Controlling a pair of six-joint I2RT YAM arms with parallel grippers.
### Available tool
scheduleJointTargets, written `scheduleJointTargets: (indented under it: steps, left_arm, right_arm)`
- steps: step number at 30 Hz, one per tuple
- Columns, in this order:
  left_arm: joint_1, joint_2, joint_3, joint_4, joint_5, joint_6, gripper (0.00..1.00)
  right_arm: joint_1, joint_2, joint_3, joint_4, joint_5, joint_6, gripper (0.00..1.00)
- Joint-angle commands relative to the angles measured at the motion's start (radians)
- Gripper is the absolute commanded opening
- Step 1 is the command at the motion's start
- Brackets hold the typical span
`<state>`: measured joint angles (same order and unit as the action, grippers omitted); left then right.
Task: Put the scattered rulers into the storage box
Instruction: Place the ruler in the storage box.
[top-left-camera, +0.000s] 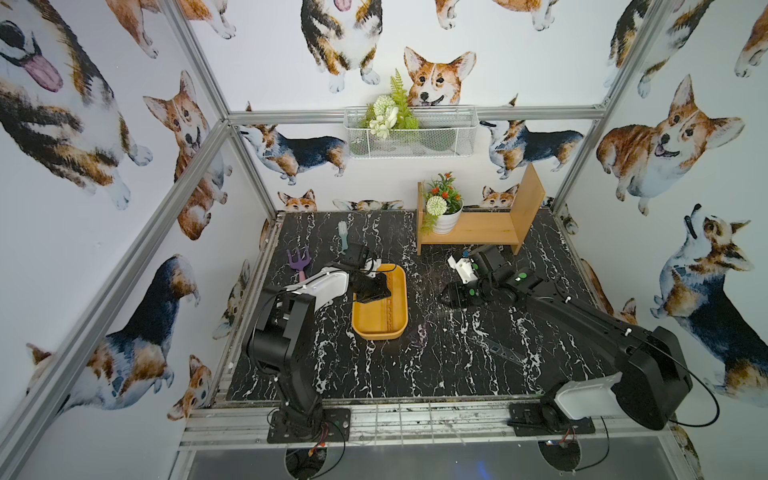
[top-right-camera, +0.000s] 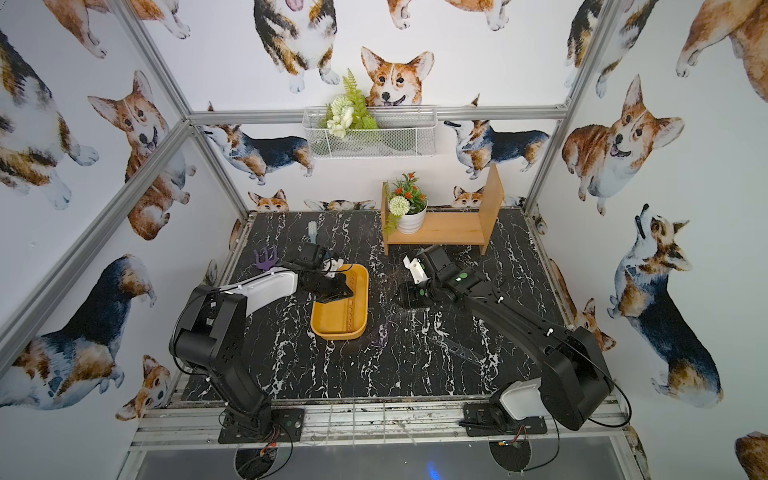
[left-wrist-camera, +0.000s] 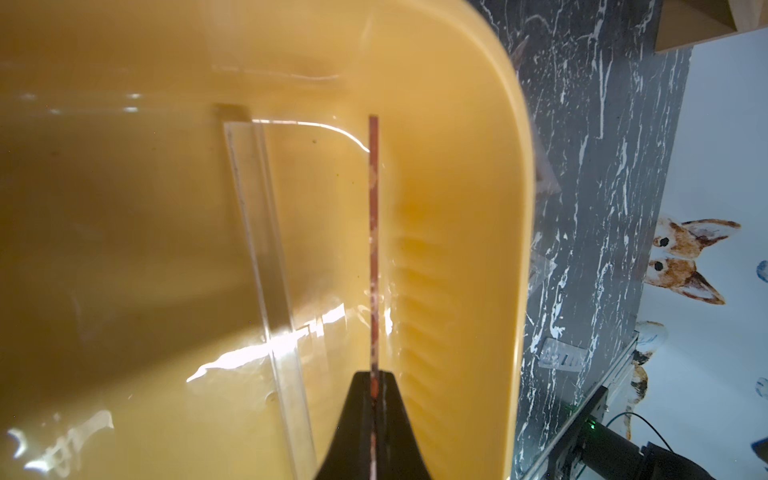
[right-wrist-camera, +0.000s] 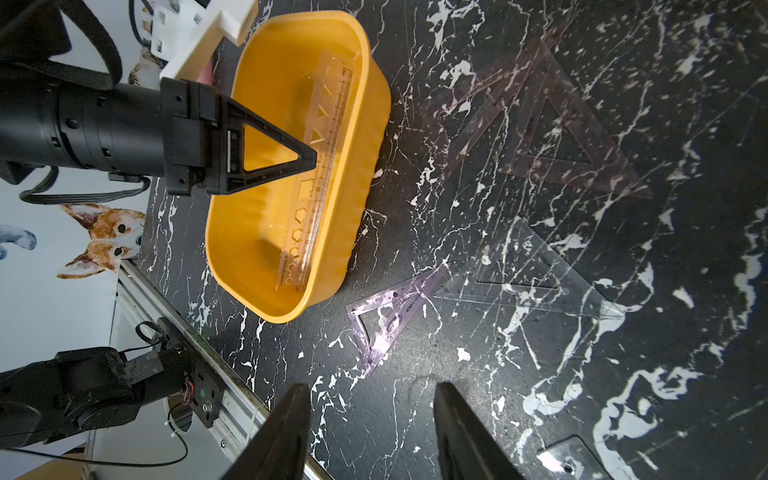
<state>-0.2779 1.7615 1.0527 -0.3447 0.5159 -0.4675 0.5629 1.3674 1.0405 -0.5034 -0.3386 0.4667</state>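
Left hand (right-wrist-camera: 307, 160) clenched on clear ruler (right-wrist-camera: 332, 137) held on edge inside yellow box (right-wrist-camera: 370, 137), right hand (right-wrist-camera: 372, 399) parted, empty, over tabletop (right-wrist-camera: 540, 395), purple set square (right-wrist-camera: 409, 291) lying right of box

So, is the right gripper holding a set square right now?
No, the right gripper is open and empty; the purple set square lies untouched ahead of it.

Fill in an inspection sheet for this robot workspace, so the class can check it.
Surface: black marbled table.
Job's things: ruler held in yellow tray; purple set square, clear set square, smoky set square, strip ruler on table.
Clutter: toy fork, brush.
Hands: left hand shut on ruler; right hand open, empty.
Cables: black cable beside left arm.
Surroundings: wooden shelf, potted plant, wire basket, dog wallpaper.
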Motion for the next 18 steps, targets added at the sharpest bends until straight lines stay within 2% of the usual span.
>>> scheduleJointTargets:
  steps: [1,2,7,12,18]
  left_arm:
    - [0.000,0.009,-0.001,0.027,0.004,0.007,0.00]
    - [0.000,0.010,-0.002,0.028,0.006,0.007,0.00]
    - [0.000,-0.004,0.006,0.008,-0.030,0.013,0.23]
    - [0.000,-0.059,0.043,-0.053,-0.101,0.019,0.37]
    - [0.000,-0.143,0.103,-0.141,-0.170,0.038,0.39]
  right_arm:
    - [0.002,-0.005,-0.005,0.016,0.014,0.004,0.54]
    - [0.003,-0.005,-0.006,0.016,0.016,0.004,0.54]
    - [0.002,-0.007,-0.010,0.016,0.022,0.006,0.56]
    - [0.002,-0.013,-0.005,0.001,0.044,-0.001,0.56]
    - [0.003,-0.017,0.003,-0.032,0.080,-0.015,0.56]
